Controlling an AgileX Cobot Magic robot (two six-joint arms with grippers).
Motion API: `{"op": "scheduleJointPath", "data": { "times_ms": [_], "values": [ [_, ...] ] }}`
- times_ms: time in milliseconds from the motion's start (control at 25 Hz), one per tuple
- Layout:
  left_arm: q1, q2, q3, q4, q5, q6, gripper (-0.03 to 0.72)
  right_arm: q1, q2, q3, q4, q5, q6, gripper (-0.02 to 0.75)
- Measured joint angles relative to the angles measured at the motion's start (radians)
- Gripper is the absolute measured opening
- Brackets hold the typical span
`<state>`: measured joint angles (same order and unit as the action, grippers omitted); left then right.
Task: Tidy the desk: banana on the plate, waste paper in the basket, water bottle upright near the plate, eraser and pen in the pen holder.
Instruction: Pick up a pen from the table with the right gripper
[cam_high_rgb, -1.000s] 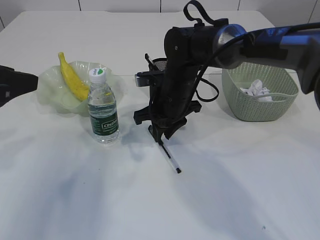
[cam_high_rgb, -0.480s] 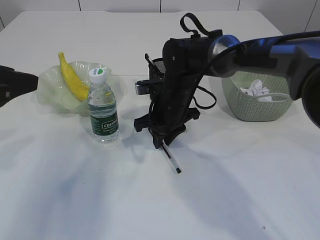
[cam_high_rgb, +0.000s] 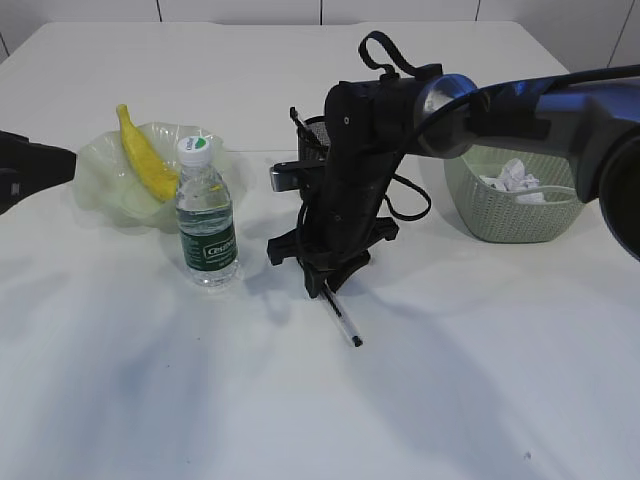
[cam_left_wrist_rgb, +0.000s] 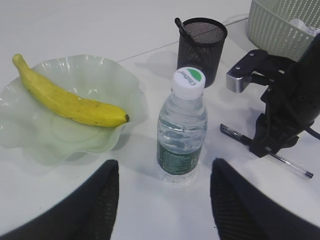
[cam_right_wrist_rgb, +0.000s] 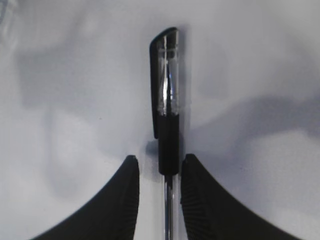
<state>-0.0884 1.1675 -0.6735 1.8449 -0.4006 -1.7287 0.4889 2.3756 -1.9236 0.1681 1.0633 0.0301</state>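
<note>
Right gripper straddles the pen on the table, grip uncertain (left gripper released, empty)

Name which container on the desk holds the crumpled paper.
The green woven basket on the right holds the paper; the black mesh pen holder and the plate do not.

Looks like a lab test bench: plain white cloth-covered tabletop, white panelled wall at 12 o'clock.
</note>
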Motion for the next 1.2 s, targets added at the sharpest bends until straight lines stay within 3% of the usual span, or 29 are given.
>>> {"op": "scheduleJointPath", "data": {
  "times_ms": [1200],
  "values": [
    [0.000,0.000,0.000,0.000,0.000,0.000,0.406,0.000,0.000,0.000,0.000,-0.026,0.002,0.221]
  ]
}}
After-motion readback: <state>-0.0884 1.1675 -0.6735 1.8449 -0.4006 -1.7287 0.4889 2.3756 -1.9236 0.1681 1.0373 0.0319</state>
